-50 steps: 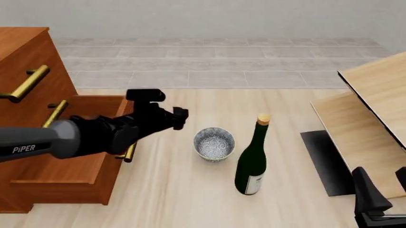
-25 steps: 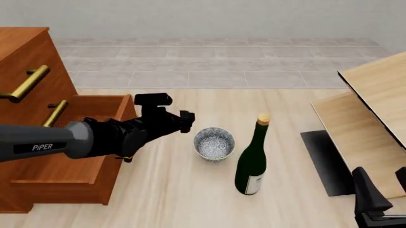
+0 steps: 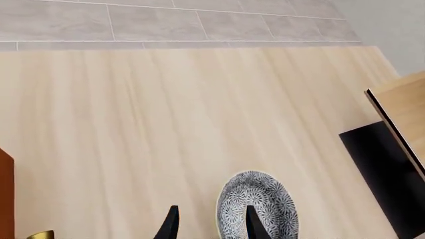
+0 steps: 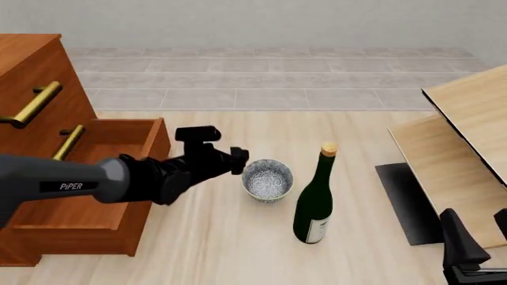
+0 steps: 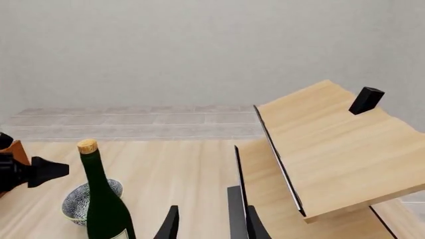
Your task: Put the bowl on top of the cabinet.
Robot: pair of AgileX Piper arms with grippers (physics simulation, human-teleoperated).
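Observation:
The bowl (image 4: 268,180), white with a dense blue pattern, sits upright on the pale wood floor just left of the green bottle (image 4: 314,205). My left gripper (image 4: 237,161) is open and right at the bowl's left rim. In the left wrist view the bowl (image 3: 265,211) lies by the open gripper (image 3: 211,223), with one finger (image 3: 251,221) over its rim and the other outside it. The reddish-brown cabinet (image 4: 32,71) stands at the left, and its top is mostly out of frame. My right gripper (image 4: 479,234) rests open at the lower right, holding nothing.
A cabinet drawer (image 4: 119,142) is pulled open under my left arm, with brass handles (image 4: 35,104) above it. A pale wood table (image 4: 467,119) lies tilted at the right over a black panel (image 4: 408,202). The bottle (image 5: 103,204) partly hides the bowl (image 5: 71,203) in the right wrist view.
My left arm has reached rightward and lower, bringing its open gripper from over the drawer's edge up to the bowl's left rim. The bowl, bottle and right arm have not moved.

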